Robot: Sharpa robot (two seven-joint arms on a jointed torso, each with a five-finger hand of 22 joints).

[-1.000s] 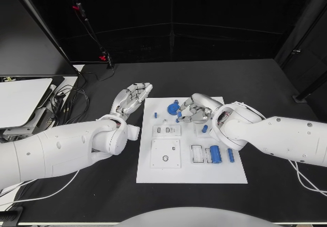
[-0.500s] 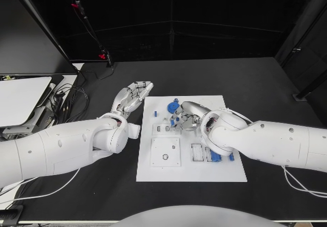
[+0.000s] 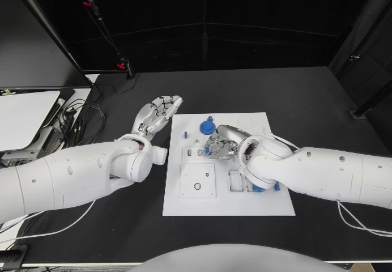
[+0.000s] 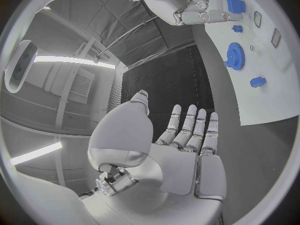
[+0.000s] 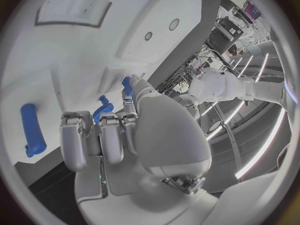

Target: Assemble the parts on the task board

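Note:
The white task board [image 3: 269,205] lies mid-table. My right hand [image 3: 222,141] hovers over its middle, fingers curled in, and seems to pinch a small blue part [image 3: 209,149], seen beside the fingertips as the blue part [image 4: 235,5]. A blue gear [image 3: 209,128] and a small blue peg [image 3: 185,135] lie on the board's far-left part. More blue parts [image 3: 260,187] sit by my right forearm. A blue rod [image 5: 31,130] lies on the board near the right hand [image 5: 106,140]. My left hand [image 3: 157,116] lies flat and empty beside the board's far-left corner, fingers [image 4: 187,130] straight.
Two white rectangular plates [image 3: 199,181] with holes sit in the board's left half. Black cables [image 3: 92,122] and a white device [image 3: 24,122] lie at the table's left edge. A black stand [image 3: 122,68] rises at the far left.
My right hand has moved nearer and slightly left over the board, with the small blue part going along. Its forearm now covers more of the blue parts. The left hand stays put.

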